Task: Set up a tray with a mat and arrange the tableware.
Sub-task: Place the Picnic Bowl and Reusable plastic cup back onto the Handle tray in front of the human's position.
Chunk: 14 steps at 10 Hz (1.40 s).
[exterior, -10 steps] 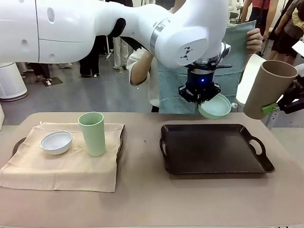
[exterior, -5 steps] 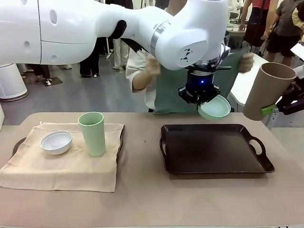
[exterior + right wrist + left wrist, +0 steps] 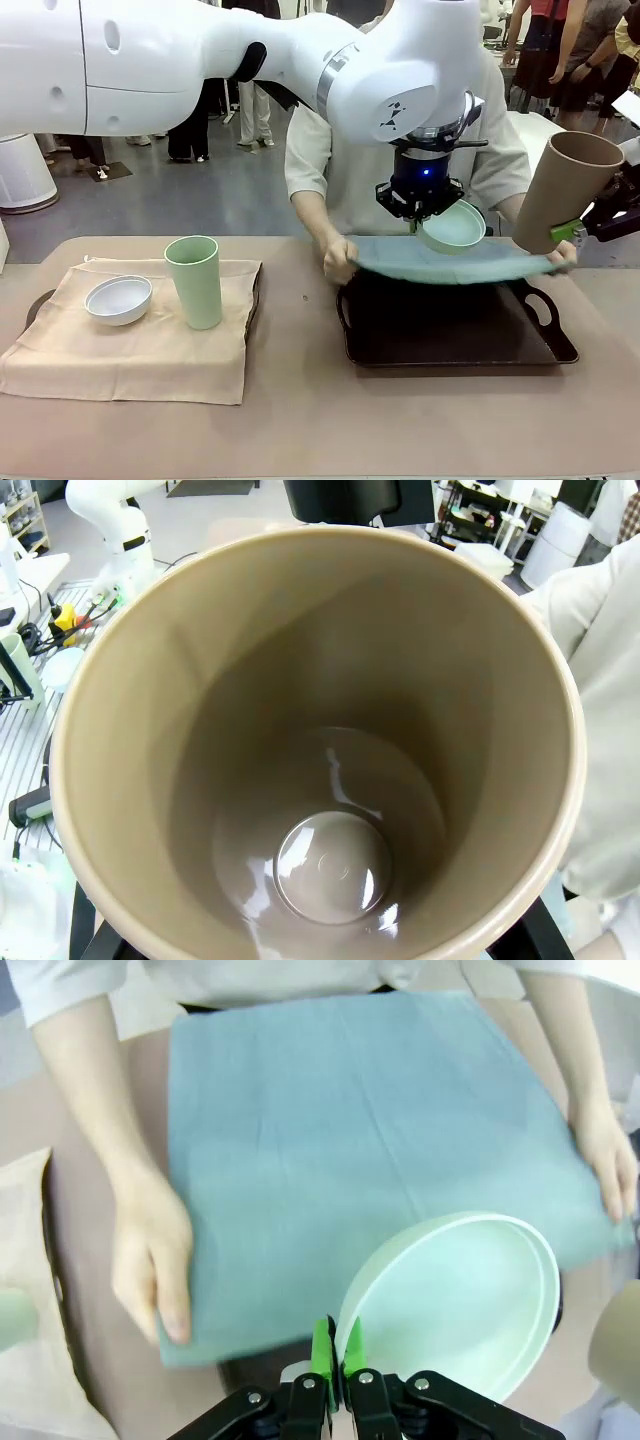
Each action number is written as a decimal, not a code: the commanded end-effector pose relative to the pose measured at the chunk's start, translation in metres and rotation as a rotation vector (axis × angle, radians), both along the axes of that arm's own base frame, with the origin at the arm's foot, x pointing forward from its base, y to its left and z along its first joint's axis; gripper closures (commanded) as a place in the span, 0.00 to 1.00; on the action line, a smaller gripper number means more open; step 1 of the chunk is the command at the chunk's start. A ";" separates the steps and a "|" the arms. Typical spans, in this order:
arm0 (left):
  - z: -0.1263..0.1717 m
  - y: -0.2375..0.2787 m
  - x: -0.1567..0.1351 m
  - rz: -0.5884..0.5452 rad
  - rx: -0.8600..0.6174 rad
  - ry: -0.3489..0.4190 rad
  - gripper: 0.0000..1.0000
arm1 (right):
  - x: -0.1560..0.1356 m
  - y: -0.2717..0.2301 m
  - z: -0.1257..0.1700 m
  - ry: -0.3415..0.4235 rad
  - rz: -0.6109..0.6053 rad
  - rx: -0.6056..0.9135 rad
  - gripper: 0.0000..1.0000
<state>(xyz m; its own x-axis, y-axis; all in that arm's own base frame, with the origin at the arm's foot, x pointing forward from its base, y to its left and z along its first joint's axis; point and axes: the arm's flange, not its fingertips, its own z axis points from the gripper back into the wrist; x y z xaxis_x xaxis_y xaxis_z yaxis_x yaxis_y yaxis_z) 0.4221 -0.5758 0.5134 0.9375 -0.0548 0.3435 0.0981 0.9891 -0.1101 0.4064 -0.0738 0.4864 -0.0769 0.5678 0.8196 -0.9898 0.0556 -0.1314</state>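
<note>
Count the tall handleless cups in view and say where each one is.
2. The pale green cup stands upright on the beige cloth at the table's left, beside the white bowl. The taupe-brown cup is held tilted in the air by the right claw, right of the dark tray.

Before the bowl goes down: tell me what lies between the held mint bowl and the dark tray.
The teal mat, held spread by the person's hands, lies between the mint green bowl in the left gripper and the dark tray, seen in front and left wrist views.
</note>
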 end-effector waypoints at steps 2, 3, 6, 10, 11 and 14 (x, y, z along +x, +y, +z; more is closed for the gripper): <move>0.003 0.001 0.002 -0.018 -0.009 0.008 1.00 | 0.004 0.001 0.001 -0.022 0.001 0.011 0.80; 0.003 0.001 0.002 -0.018 -0.009 0.008 1.00 | 0.004 0.001 0.001 -0.022 0.001 0.011 0.80; 0.003 0.001 0.002 -0.018 -0.009 0.008 1.00 | 0.004 0.001 0.001 -0.022 0.001 0.011 0.80; 0.003 0.001 0.002 -0.018 -0.009 0.008 1.00 | 0.004 0.001 0.001 -0.022 0.001 0.011 0.80; 0.003 0.001 0.002 -0.018 -0.009 0.008 1.00 | 0.004 0.001 0.001 -0.022 0.001 0.011 0.80; 0.003 0.001 0.002 -0.018 -0.009 0.008 1.00 | 0.004 0.001 0.001 -0.022 0.001 0.011 0.80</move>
